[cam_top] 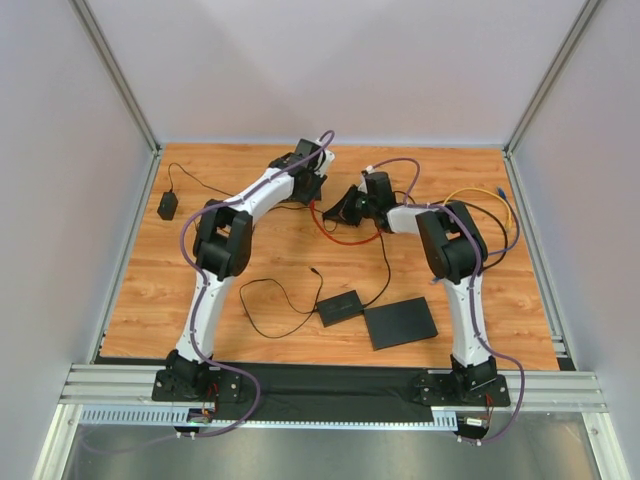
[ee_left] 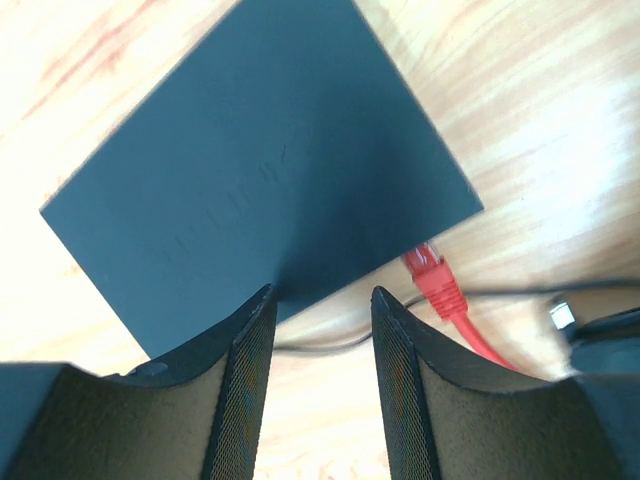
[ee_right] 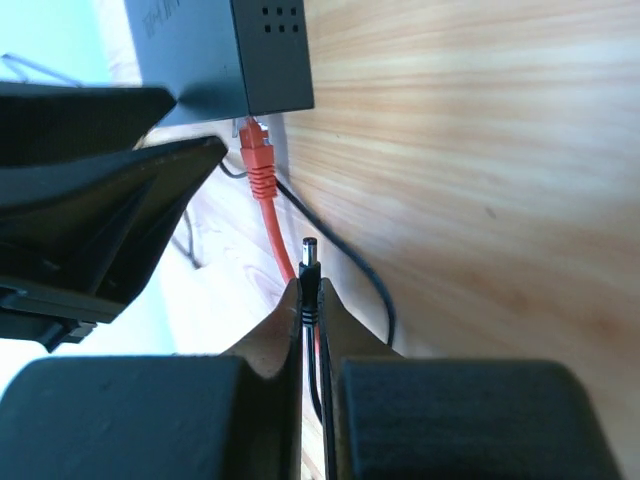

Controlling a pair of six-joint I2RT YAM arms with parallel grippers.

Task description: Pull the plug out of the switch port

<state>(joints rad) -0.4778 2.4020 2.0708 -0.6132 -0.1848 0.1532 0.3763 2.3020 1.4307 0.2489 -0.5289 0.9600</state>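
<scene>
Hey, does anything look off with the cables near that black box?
Yes: the right gripper pinches a black barrel plug that sits loose in the air, while the red cable is plugged into the switch.

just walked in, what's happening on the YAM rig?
The right gripper is shut on a black barrel plug, which is clear of the black switch. The left gripper straddles the switch's near edge, apparently bracing it. The red Ethernet cable is plugged into the switch.

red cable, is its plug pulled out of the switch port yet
No, in the right wrist view the red cable has its plug seated in the switch, while the right fingers pinch a black barrel plug.
</scene>
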